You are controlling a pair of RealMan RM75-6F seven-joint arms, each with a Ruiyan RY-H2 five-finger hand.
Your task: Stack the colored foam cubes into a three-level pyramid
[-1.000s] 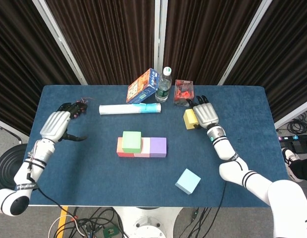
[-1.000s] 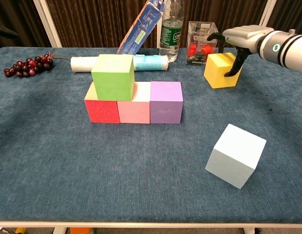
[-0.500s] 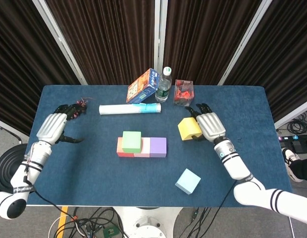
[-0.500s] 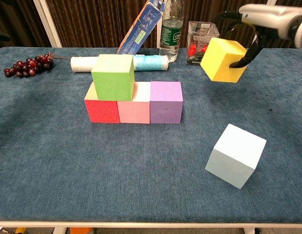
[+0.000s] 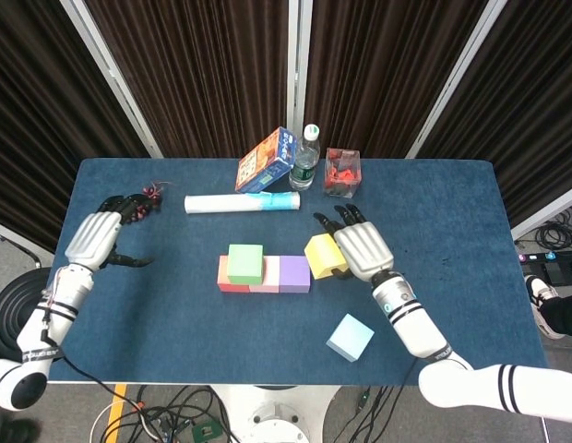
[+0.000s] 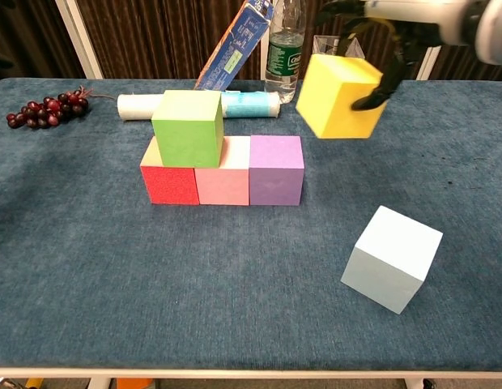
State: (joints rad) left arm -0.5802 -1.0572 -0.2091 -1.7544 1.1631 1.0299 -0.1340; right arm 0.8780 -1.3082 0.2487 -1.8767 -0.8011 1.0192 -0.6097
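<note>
right hand [image 5: 358, 250] grips yellow cube [image 6: 340, 96] aloft | left hand [image 5: 94, 237] empty, fingers spread

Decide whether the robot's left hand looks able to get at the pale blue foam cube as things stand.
Probably not easily: the left hand rests at the far left of the table, while the pale blue foam cube lies front right, beyond the row of cubes.

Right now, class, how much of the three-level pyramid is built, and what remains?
Done: the bottom row of red cube, pink cube and purple cube, with the green cube on top at the left. In hand: the right hand holds the yellow cube in the air beside the row. Left: seat yellow next to green, then cap with the pale blue cube, lying apart on the table.
</note>
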